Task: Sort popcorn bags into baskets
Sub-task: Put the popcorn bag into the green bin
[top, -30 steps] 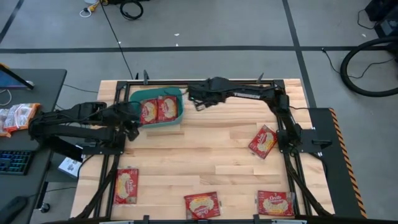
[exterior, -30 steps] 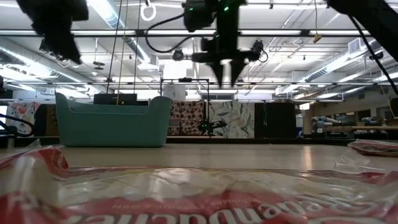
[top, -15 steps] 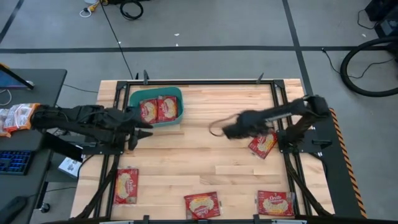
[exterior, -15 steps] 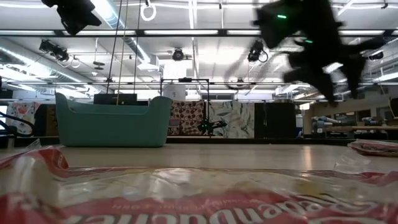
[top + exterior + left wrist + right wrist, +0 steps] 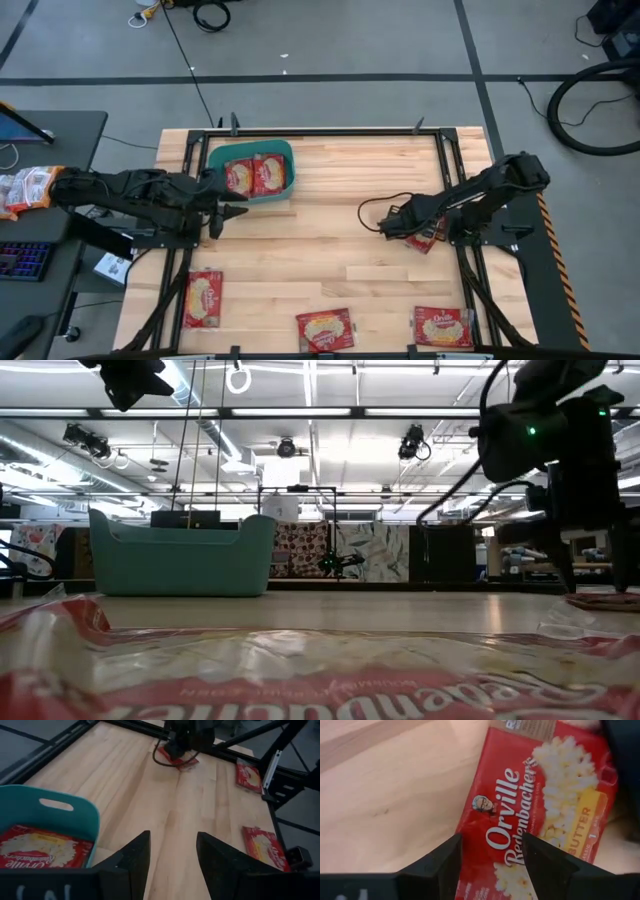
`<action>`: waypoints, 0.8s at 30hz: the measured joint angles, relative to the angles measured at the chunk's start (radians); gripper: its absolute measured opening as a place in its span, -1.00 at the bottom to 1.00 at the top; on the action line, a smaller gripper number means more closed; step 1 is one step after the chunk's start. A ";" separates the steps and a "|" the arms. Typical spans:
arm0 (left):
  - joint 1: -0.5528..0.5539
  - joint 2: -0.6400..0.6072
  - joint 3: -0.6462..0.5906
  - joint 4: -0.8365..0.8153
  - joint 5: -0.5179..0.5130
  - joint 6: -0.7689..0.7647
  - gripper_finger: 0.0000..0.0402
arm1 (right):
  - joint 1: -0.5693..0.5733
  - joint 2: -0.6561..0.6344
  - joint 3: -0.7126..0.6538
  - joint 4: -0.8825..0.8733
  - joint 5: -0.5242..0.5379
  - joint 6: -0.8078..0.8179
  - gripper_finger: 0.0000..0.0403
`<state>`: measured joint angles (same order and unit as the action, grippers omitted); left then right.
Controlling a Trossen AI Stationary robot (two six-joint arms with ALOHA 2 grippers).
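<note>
Overhead, the high view lays out the whole wooden worktop (image 5: 320,250): the teal basket (image 5: 216,160) at the far left corner holds two popcorn bags (image 5: 253,176) side by side, three more lie along the near edge (image 5: 203,298) (image 5: 325,329) (image 5: 443,326), and one sits at the right (image 5: 428,238), partly under the right gripper (image 5: 385,226). Only the right wrist view makes that bag (image 5: 540,810) legible: white script reads "Orville Redenbacher's", a yellow band reads "BUTTER", and a small portrait sits beside the name. Its jaws stand wide apart, spread above the bag's red face without closing on it. The left gripper (image 5: 237,209) hovers just beside the basket's near side; in the left wrist view (image 5: 170,857) its jaws are likewise wide, empty, with the basket wall (image 5: 55,810) and one bag inside (image 5: 42,847) alongside. The low view alone shows the room: a hall with ceiling strip lights, patterned panels behind the basket (image 5: 180,555), and a bag's crinkled wrapper (image 5: 300,680) filling the foreground. A side desk (image 5: 50,140) with a keyboard (image 5: 22,260) stands left of the worktop.
</note>
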<state>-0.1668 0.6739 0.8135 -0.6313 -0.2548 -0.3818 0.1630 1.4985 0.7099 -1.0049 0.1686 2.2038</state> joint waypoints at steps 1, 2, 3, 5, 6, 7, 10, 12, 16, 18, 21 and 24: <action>0.000 0.000 0.000 0.001 -0.003 0.000 -0.18 | 0.000 0.008 -0.009 0.018 0.002 0.016 0.03; 0.000 0.000 0.000 0.000 -0.008 0.000 -0.18 | 0.000 0.020 -0.016 0.028 0.006 0.025 0.01; 0.000 0.000 0.000 0.001 -0.014 0.000 -0.18 | 0.000 0.029 -0.016 0.032 0.010 0.028 0.00; 0.000 0.000 0.000 0.001 -0.034 0.000 -0.18 | 0.000 0.051 -0.007 0.032 0.012 0.028 -0.07; 0.002 0.000 0.000 0.001 -0.046 0.000 -0.18 | 0.000 0.059 0.001 0.031 0.018 0.027 -0.12; 0.002 0.000 0.000 0.001 -0.059 0.000 -0.18 | 0.000 0.066 0.008 0.028 0.026 0.026 -0.18; 0.002 0.000 0.000 0.001 -0.091 0.000 -0.18 | 0.000 0.069 0.022 0.038 0.070 0.018 -0.42; 0.002 0.000 0.000 0.001 -0.107 0.001 -0.18 | -0.001 0.068 0.031 0.052 0.098 0.009 -0.64; 0.002 0.000 0.000 0.000 -0.160 -0.026 -0.18 | -0.001 0.070 0.078 0.071 0.163 -0.097 -0.95; 0.002 0.000 0.000 0.000 -0.213 -0.095 -0.18 | -0.001 0.071 0.140 0.071 0.230 -0.192 -0.96; 0.005 0.000 -0.011 0.003 -0.254 -0.187 -0.18 | 0.007 0.071 0.262 0.085 0.391 -0.410 -0.97; 0.022 0.001 -0.047 0.012 -0.253 -0.277 -0.16 | 0.009 0.070 0.395 0.139 0.510 -0.722 -0.98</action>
<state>-0.1445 0.6746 0.7669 -0.6197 -0.5079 -0.6585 0.1718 1.5688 1.1049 -0.8657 0.6788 1.4815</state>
